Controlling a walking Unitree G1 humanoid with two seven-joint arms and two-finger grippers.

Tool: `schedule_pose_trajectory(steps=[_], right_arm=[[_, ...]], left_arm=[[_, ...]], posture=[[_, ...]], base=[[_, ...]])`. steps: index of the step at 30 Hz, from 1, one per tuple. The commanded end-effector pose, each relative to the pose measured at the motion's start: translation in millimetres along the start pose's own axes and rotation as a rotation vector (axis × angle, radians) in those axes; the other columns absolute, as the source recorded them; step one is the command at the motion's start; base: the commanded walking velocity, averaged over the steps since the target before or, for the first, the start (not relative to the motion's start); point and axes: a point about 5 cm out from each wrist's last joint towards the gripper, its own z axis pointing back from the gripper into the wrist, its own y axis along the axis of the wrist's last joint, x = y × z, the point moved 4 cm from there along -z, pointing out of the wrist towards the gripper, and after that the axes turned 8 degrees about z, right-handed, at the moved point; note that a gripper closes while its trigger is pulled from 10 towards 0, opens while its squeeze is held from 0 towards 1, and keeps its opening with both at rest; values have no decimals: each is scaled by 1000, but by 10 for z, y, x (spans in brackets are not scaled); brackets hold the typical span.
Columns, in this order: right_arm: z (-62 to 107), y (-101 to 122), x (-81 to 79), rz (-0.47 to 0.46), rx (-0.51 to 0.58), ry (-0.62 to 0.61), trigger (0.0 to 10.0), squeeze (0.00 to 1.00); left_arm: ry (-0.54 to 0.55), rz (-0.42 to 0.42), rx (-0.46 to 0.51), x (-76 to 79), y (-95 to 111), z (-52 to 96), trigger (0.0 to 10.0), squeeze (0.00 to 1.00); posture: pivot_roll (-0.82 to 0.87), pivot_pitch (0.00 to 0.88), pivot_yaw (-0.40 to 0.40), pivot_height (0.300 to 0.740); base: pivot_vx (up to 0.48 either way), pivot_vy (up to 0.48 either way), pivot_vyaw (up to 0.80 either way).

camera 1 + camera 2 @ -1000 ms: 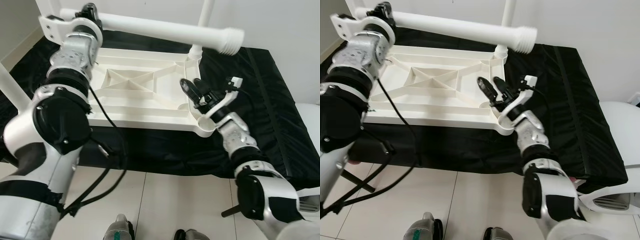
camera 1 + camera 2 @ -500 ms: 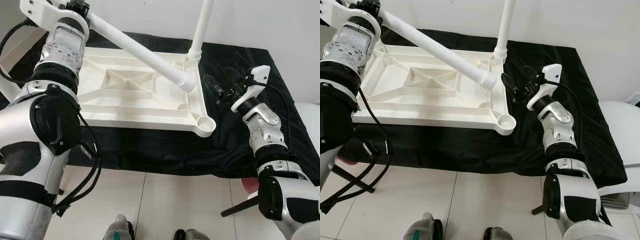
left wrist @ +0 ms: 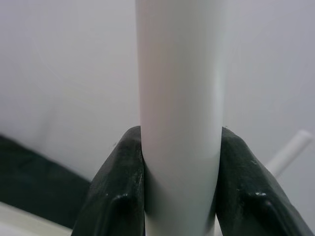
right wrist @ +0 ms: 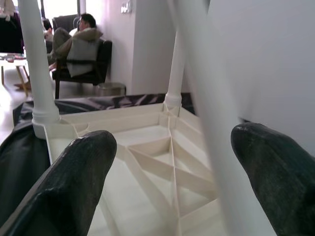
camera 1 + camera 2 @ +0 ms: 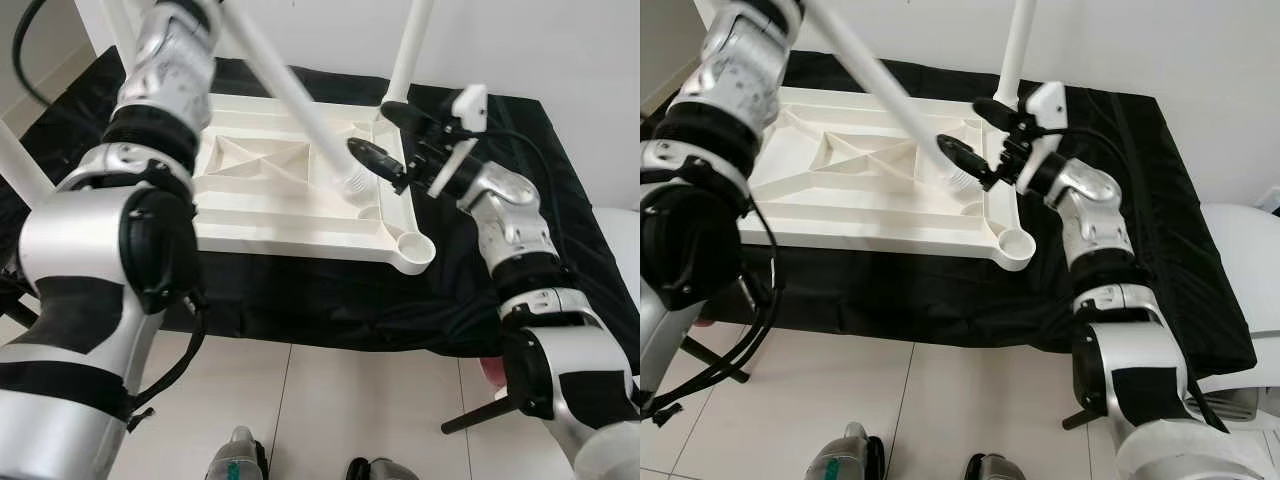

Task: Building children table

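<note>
Black fingers [image 3: 117,196] of the left gripper [image 3: 180,196] press against both sides of a smooth white table leg [image 5: 290,95], clamping it; the wrist view shows the tube filling the gap between the two pads. The leg slants down from the top left, and its ribbed, threaded end [image 5: 357,185] hangs just above the right side of the upturned tabletop [image 5: 260,205], near the empty round corner socket [image 5: 415,246].

The right gripper [image 5: 385,140] stands with its two fingers spread apart, both to the right of the leg's lower part, close to the threaded end; whether they touch it cannot be told. In the right wrist view the leg passes as a blurred pale bar beyond the two dark fingertips [image 4: 78,162].

The tabletop is white moulded plastic, lying underside up, with raised ribs forming a central rectangle crossed by diagonals. It rests on a black cloth [image 5: 520,230] that covers a low surface. One fitted leg [image 5: 408,50] stands upright in the far right corner; a second upright leg [image 4: 37,64] shows at another corner. Pale floor tiles [image 5: 330,410] lie in front. Through the right wrist view, a person [image 4: 81,42] sits in a dark armchair in the background.
</note>
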Motion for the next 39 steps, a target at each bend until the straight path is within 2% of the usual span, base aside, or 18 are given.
schedule_pose_trajectory(steps=[1, 4, 5, 8, 10, 11, 15, 17, 20, 25, 28, 36, 39], right_arm=[[-3, -56, -8, 10, -32, 9, 10000, 0], [-15, -54, 6, 30, -35, -2, 10000, 0], [-15, -54, 6, 30, -35, -2, 10000, 0], [-37, 4, 87, 79, -25, -46, 10000, 0], [-42, 84, 133, 120, 1, -66, 10000, 0], [-42, 84, 133, 120, 1, -66, 10000, 0], [-18, 257, 157, 86, 97, -23, 10000, 0], [-12, 299, 165, 83, 123, -20, 10000, 0], [-13, 361, 258, 108, 139, -78, 10000, 0], [-10, 363, 319, 128, 124, -117, 10000, 0], [-20, 328, 381, 170, 78, -159, 10000, 0], [-45, 272, 357, 199, 33, -143, 10000, 0], [-68, 230, 338, 219, 3, -141, 10000, 0]], left_arm=[[-287, -14, 32, 441, 164, -10, 10000, 0], [-328, -15, 47, 568, 209, -9, 10000, 0], [-328, -15, 47, 568, 209, -9, 10000, 0], [-409, -53, 70, 793, 245, 22, 10000, 0], [-445, -66, 73, 888, 245, 45, 10000, 0], [-445, -66, 73, 888, 245, 45, 10000, 0], [-458, -175, 104, 913, 246, 70, 10000, 0], [-454, -182, 99, 902, 227, 72, 10000, 0], [-454, -179, 84, 895, 181, 84, 10000, 0], [-467, -182, 85, 927, 168, 104, 10000, 0], [-515, -172, 74, 1063, 110, 172, 10000, 0], [-550, -156, 55, 1179, 50, 228, 10000, 0], [-583, -148, 32, 1267, -15, 277, 10000, 0]], posture=[[52, 51, -21, 740], [56, 48, -22, 740], [56, 48, -22, 740], [56, 45, -22, 740], [59, 42, -22, 740], [59, 42, -22, 740], [64, 38, -26, 740], [64, 37, -26, 740], [61, 34, -26, 740], [62, 31, -27, 740], [68, 26, -29, 740], [73, 25, -32, 740], [78, 36, -34, 740]], base=[[0, 0, 0], [0, 0, 0], [0, 0, 0], [0, 0, 0], [0, 0, 0], [0, 0, 0], [0, 0, 0], [0, 0, 0], [0, 0, 0], [0, 0, 0], [0, 0, 0], [0, 0, 0], [0, 0, 0]])
